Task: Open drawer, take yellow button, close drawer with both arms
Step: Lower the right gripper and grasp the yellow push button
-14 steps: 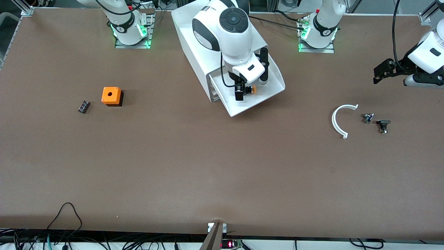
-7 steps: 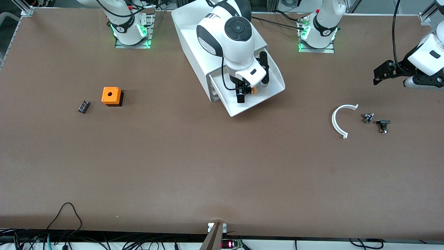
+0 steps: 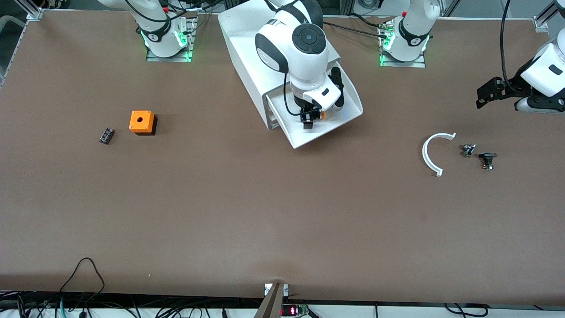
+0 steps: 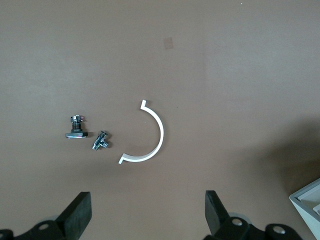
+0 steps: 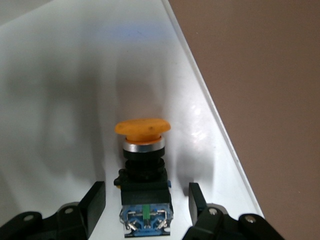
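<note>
Down inside the pulled-out drawer [image 3: 329,126], which juts from the white cabinet [image 3: 247,53] near the middle of the table's [image 3: 265,212] edge where the arm bases stand, the right pincer [image 3: 310,117] now straddles the button [image 5: 142,170]. The button lies on its side on the drawer floor, close to the drawer's side wall, orange cap pointing away from the wrist. The pincer's two fingers [image 5: 95,200] stand on either side of its black body with a thin gap on each side, so they are narrowing but do not yet grip it. A second ago this pincer hung higher and wider above the button; since then the arm has sunk into the drawer and its fingers have begun to draw in. I judge the opening step done and the pick-up just starting. The left pincer [image 4: 147,212] waits fully spread over the table's end on the left arm's side, above a white curved strip [image 3: 435,152] and two small metal fittings [image 3: 479,154], barely shifted from before.
</note>
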Tool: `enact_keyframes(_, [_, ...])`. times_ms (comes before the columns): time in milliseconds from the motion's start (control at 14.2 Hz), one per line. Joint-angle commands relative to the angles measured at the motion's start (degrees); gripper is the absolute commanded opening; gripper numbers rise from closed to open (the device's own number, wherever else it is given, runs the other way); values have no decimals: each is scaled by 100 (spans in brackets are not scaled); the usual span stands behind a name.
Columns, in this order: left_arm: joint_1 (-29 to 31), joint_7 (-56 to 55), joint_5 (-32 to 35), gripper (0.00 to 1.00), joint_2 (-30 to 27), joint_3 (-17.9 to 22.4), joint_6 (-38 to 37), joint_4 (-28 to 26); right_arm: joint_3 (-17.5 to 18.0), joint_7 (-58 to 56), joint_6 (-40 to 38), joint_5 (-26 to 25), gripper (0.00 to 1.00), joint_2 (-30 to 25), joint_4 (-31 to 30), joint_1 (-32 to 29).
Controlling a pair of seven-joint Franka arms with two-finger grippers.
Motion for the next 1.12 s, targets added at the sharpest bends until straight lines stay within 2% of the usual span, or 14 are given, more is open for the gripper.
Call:
enact_keyframes(0, [10,-60,128,100,98,16,-138,170,-92,-62,-20,-22,52,89,196,72])
enact_keyframes(351, [1,-69,84,100,116,-19,-156,258,-101,-27,-20,-215,37,62,196,124])
enact_keyframes(562, [10,-52,84,100,81,-19,-156,223,-408,96,-3,-242,33,45,196,352])
enact_keyframes(913, [-8,-7,67,100,46,-19,-130,223,-628,1184,58,-242,33,-359,196,459])
enact_keyframes(1054, [1,-16,58,100,55,-19,-112,223,-908,1571,94,-251,33,-526,179,450])
